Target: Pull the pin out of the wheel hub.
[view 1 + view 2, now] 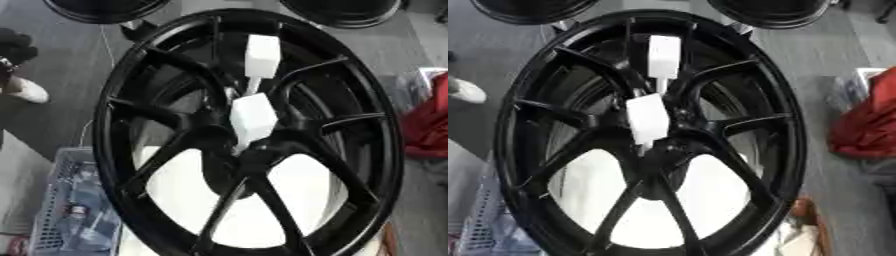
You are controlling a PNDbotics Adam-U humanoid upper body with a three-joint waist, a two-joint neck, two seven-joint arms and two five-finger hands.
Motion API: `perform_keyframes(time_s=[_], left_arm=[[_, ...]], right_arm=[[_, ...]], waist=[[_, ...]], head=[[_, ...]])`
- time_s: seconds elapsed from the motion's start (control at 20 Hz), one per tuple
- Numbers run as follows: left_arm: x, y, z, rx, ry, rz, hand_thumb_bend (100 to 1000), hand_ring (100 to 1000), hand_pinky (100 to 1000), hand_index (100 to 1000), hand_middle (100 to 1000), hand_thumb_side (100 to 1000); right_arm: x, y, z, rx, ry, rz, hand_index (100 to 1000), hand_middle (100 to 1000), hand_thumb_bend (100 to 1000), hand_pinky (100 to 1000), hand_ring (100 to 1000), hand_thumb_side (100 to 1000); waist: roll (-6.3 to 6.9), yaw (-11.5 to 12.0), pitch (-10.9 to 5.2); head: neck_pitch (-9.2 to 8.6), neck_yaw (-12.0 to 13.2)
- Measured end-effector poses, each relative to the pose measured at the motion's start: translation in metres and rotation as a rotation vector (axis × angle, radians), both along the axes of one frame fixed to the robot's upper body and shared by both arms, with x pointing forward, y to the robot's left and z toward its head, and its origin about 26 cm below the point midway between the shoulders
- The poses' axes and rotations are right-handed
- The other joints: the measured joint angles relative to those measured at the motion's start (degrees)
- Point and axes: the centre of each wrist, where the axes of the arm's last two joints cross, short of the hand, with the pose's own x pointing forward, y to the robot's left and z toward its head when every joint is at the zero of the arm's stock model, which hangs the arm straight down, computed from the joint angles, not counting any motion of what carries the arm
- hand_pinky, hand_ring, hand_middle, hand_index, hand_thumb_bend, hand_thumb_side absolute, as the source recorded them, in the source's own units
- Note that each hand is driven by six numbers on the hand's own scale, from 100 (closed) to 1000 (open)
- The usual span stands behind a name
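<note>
Black wheel being shown from above, two white pins being seen at its hub, no hand being shown, so its state cannot be told

Neither the robot's left hand nor its right hand can be seen in either eye view, so the pose of its arms, wrists and fingers cannot be told.
</note>
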Motion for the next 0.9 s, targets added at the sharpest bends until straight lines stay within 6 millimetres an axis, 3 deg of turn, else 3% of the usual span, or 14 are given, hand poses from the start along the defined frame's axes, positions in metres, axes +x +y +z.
perform_keyframes(time_s=[0.05,0.25,0.4,0.75,0.9], left_arm=[[0.0,0.0,0.0,0.001,0.0,0.002,100,761,811,796,663,660],[0.0,0.0,-0.001,0.001,0.005,0.005,100,761,812,796,659,662],[0.0,0.0,-0.001,0.002,0.005,0.005,100,761,812,796,657,662],[0.001,-0.004,0.002,0.012,0.003,-0.022,100,761,812,797,657,662],[0.002,-0.006,0.004,0.013,0.0,-0.035,100,762,812,797,657,661]], right_arm=[[0.003,0.001,0.01,-0.009,-0.017,0.013,852,872,100,604,912,417],[0.017,0.011,0.044,-0.08,-0.065,0.096,857,863,100,640,905,187],[0.026,0.023,0.065,-0.193,-0.079,0.182,858,861,100,661,906,111],[0.039,0.053,0.1,-0.501,-0.097,0.366,854,860,100,679,908,105],[0.043,0.064,0.107,-0.576,-0.104,0.443,851,860,100,678,909,179]], waist=[[-0.12,0.21,0.0],[-0.56,1.66,0.0],[-0.93,3.14,0.0],[-2.28,7.36,0.0],[-2.93,8.54,0.0]], head=[[-0.21,-0.05],[-0.78,-0.96],[-0.79,-1.8],[-1.37,-5.58],[-1.79,-6.83]])
